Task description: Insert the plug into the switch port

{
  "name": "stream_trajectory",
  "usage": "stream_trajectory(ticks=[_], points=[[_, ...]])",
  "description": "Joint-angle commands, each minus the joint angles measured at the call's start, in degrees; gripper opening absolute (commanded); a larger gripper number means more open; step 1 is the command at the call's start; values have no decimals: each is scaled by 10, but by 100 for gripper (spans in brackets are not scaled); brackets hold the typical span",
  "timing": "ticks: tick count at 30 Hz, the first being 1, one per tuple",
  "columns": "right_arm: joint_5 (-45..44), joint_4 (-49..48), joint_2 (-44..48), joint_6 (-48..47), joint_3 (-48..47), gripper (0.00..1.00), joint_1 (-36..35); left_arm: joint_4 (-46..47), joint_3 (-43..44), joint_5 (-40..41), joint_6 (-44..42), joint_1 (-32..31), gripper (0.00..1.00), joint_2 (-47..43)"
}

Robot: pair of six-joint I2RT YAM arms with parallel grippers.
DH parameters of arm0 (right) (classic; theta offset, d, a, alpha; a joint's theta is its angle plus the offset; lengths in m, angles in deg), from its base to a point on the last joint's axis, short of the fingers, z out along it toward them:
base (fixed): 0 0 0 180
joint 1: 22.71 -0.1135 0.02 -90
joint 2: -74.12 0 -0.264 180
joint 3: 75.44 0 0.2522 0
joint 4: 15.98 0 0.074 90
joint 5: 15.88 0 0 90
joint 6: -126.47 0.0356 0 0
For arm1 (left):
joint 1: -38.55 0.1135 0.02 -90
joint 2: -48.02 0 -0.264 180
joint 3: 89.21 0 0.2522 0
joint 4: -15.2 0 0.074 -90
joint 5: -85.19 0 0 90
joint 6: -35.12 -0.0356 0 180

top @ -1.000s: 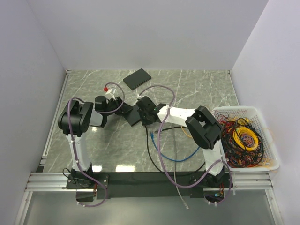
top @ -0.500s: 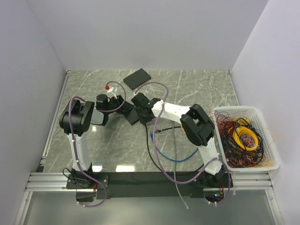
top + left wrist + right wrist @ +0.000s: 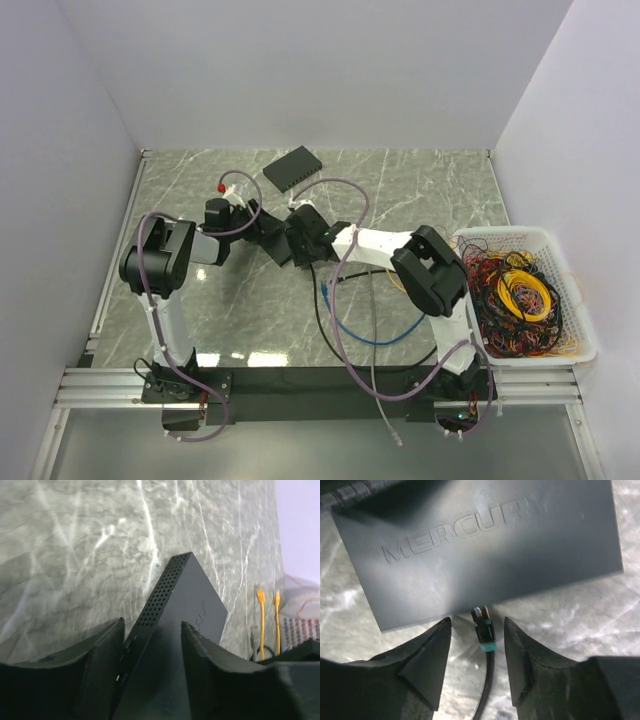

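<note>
Lettering raised on the matt grey lid of the box [image 3: 485,545] shows only to the right wrist camera. So does the plug [image 3: 482,622]: a clear tip with a teal boot on a thin dark cable [image 3: 485,685]. The tip meets the box's near edge, and the port is hidden under that edge. The right gripper [image 3: 476,626] stands wide, a blunt black finger on each side of the plug and clear of it.

The left wrist view alone gives the box's perforated side wall and sharp far corner, with two yellow cable ends [image 3: 260,597] beyond. There the left gripper [image 3: 152,627] straddles the box's near end; whether it presses cannot be told.

From above, a flat black slab [image 3: 292,168] lies apart on the veined marble table [image 3: 420,180]. A white basket [image 3: 505,233] holds tangled cables [image 3: 515,300].
</note>
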Motion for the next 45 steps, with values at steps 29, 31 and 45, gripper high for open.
stream_trajectory(ticks=[29, 31, 45], points=[[-71, -12, 208, 103, 250, 43, -74, 98, -205, 202, 56, 43, 88, -251], [-76, -11, 199, 106, 250, 42, -78, 96, -204, 201, 53, 44, 86, -252], [-70, -26, 175, 128, 276, 6, -85, 110, -219, 181, 42, 47, 83, -264]])
